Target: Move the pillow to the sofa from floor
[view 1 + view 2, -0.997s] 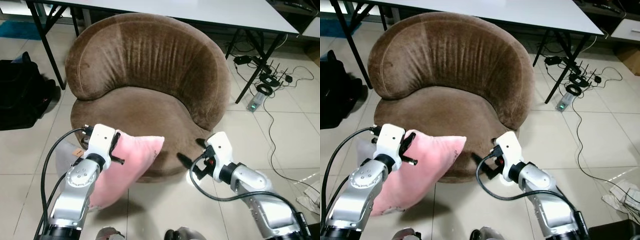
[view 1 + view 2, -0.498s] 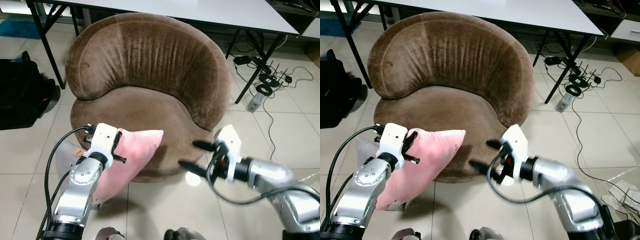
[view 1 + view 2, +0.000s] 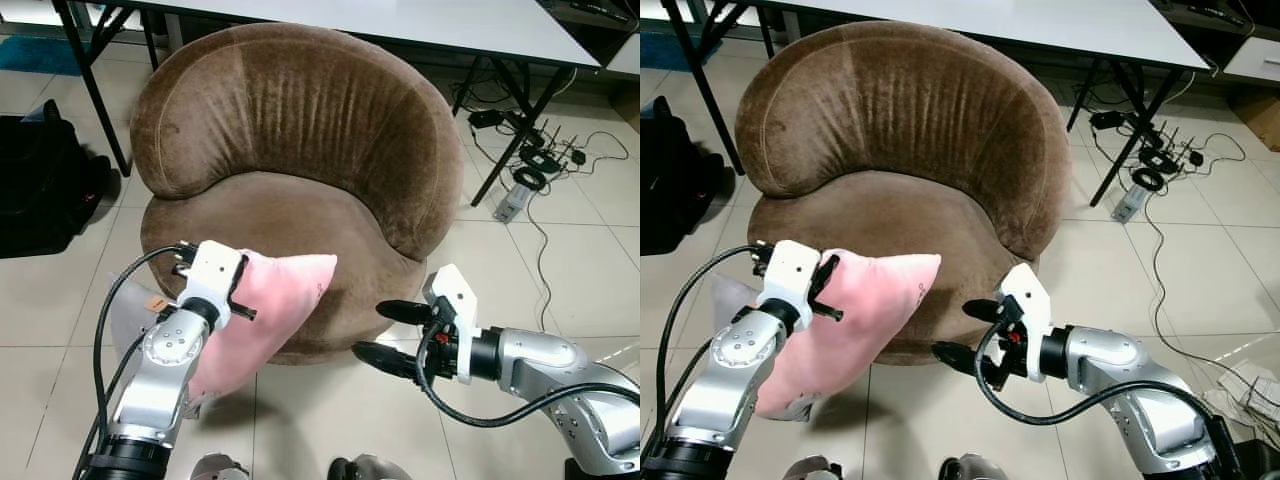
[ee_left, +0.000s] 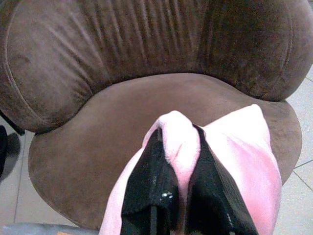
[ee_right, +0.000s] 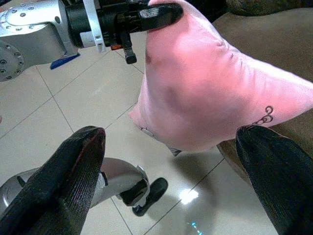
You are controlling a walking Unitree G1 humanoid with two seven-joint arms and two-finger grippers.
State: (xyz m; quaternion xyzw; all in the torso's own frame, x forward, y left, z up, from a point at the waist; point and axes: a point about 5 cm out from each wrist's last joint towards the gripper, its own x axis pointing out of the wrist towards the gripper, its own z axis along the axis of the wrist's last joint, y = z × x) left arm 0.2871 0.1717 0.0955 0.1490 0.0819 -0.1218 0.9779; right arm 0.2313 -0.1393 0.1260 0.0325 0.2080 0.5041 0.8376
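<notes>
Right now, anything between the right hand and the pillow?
Nothing solid. In the right wrist view the open right hand faces the pink pillow across bare floor tile; the left hand pinches the pillow's corner.

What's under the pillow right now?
The pillow, pinched by the left gripper, hangs over floor tiles and the sofa's front edge. The floor directly beneath is hidden.
</notes>
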